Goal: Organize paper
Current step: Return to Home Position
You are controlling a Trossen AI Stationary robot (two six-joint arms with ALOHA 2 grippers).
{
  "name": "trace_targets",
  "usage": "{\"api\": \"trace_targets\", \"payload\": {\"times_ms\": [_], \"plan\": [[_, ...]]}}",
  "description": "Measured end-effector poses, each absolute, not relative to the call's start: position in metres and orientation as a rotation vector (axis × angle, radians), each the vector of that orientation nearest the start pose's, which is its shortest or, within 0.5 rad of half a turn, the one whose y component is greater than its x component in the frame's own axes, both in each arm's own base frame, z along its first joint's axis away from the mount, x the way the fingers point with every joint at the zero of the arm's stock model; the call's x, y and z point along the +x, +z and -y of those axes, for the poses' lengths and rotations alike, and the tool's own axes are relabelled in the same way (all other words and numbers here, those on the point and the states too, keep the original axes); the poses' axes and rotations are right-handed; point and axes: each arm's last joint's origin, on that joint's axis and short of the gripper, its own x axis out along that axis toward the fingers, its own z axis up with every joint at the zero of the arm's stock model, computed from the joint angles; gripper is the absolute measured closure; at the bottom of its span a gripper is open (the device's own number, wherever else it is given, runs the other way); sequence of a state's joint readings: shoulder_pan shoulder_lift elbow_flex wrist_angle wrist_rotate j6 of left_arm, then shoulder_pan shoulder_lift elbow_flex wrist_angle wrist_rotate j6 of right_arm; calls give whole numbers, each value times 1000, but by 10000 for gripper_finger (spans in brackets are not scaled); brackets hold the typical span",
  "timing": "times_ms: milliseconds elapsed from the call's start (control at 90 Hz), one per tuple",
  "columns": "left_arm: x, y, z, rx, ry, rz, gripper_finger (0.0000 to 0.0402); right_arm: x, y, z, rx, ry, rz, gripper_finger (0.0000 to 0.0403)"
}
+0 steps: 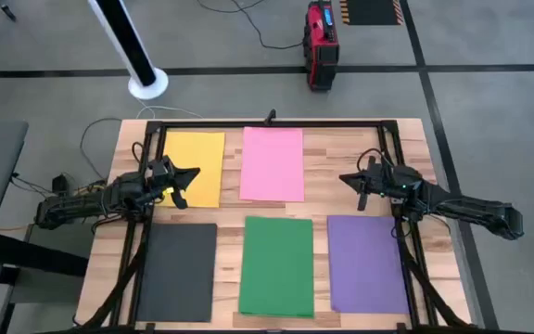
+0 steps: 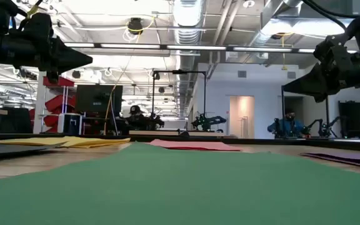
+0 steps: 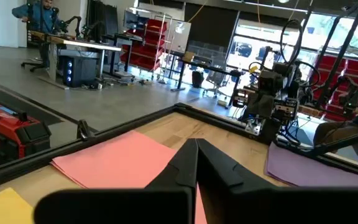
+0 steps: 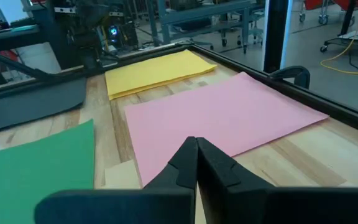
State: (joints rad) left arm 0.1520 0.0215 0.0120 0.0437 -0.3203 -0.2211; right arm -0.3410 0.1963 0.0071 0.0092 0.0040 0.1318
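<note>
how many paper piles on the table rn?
5. High view, upper row: yellow, pink. Lower row, left to right: black, green, purple. Sheets stacked underneath may be hidden.

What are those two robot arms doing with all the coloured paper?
Nothing is being held. Everything lies sorted by colour on the wooden table: yellow paper and pink paper in one row, dark grey paper, green paper and purple paper in the other. The left gripper hovers shut over the yellow paper's edge; the right gripper hovers shut over bare wood beside the pink paper.
</note>
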Motion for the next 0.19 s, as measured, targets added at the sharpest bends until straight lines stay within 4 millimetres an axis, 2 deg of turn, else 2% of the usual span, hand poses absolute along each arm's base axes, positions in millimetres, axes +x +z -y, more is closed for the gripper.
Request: {"api": "trace_targets", "payload": {"times_ms": [189], "plan": [[94,170,-24,-220,467,86,402,102,150,36,161,-355,-156,403]]}}
